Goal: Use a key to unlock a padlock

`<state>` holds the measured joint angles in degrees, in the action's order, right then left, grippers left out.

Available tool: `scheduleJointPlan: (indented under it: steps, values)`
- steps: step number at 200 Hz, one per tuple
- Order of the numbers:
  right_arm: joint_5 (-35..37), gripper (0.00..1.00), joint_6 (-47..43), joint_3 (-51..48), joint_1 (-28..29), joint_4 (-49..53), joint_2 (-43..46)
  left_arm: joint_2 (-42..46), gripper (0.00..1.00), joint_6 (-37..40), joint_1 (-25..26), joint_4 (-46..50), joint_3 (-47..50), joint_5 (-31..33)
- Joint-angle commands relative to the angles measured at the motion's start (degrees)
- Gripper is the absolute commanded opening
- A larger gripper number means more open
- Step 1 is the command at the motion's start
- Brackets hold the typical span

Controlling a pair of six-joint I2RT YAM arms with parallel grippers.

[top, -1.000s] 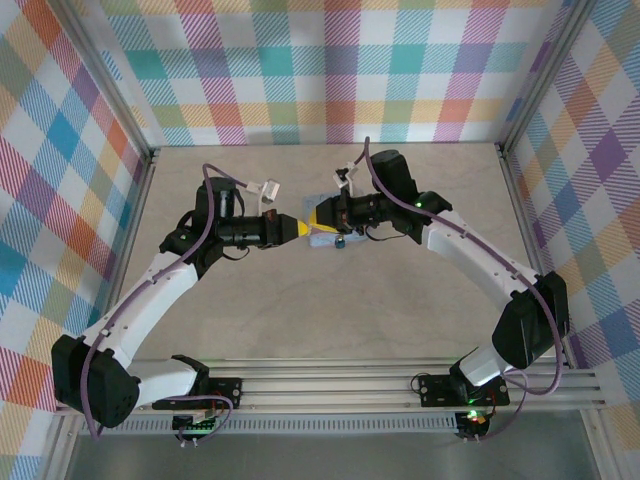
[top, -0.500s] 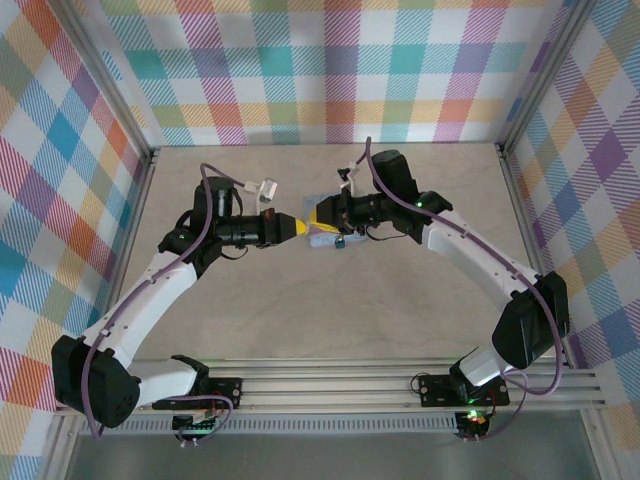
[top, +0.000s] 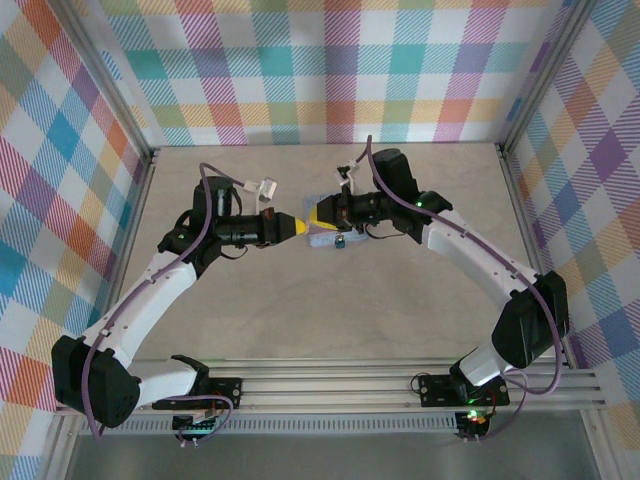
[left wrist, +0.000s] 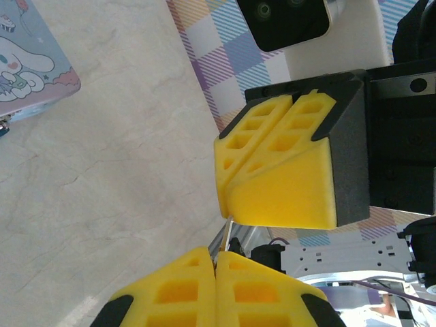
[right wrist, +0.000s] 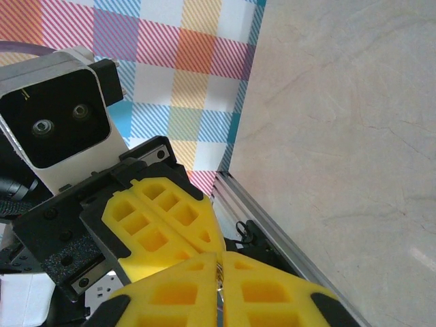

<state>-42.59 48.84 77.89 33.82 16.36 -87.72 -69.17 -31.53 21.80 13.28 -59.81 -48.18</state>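
Note:
My left gripper point(top: 298, 226) and right gripper point(top: 313, 216) meet tip to tip above the middle of the table. In the left wrist view the left gripper point(left wrist: 216, 255) is shut on a thin silvery key point(left wrist: 228, 235). The key's free end reaches the tips of the right gripper's yellow fingers point(left wrist: 279, 191). In the right wrist view the right gripper point(right wrist: 219, 257) is nearly shut, with a sliver of the key point(right wrist: 219, 279) in the seam, and the left fingers point(right wrist: 160, 218) sit just beyond. The tiny blue padlock point(top: 340, 242) lies on the table below the right gripper.
A pale blue tin with a cartoon picture point(top: 325, 237) point(left wrist: 30, 61) lies flat under the two grippers, the padlock at its near right edge. Checked walls and aluminium rails point(top: 145, 200) close the table on three sides. Loose cable loops point(top: 265, 187) hang behind the left wrist.
The right gripper's jaws are closing on the key's free end. Both grippers have held still; the left stays shut on the key.

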Motion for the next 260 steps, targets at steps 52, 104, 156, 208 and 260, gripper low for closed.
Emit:
scheduleJointPlan:
  steps: [52,104,156,208,260]
  values:
    - [-3.92,0.02,1.69,-2.03,-0.05,-5.59,-1.49,-0.15,0.0,-1.65,-0.36,-2.95,0.44,-2.84]
    - [-0.17,0.0,-1.96,-1.71,0.01,-1.31,0.22,-0.08,0.06,-2.83,-0.36,-2.26,0.92,-0.99]
    - [8.56,0.0,-5.48,0.92,0.01,8.89,1.36,2.06,0.54,0.41,-0.36,2.12,-0.35,5.56]
    - [13.29,0.0,-7.84,2.93,0.02,12.34,2.3,4.73,0.48,8.83,1.49,5.99,0.18,12.19]
    - [17.33,0.0,-4.59,4.92,0.01,16.24,2.21,4.83,0.47,26.1,11.85,8.78,-2.71,28.52]
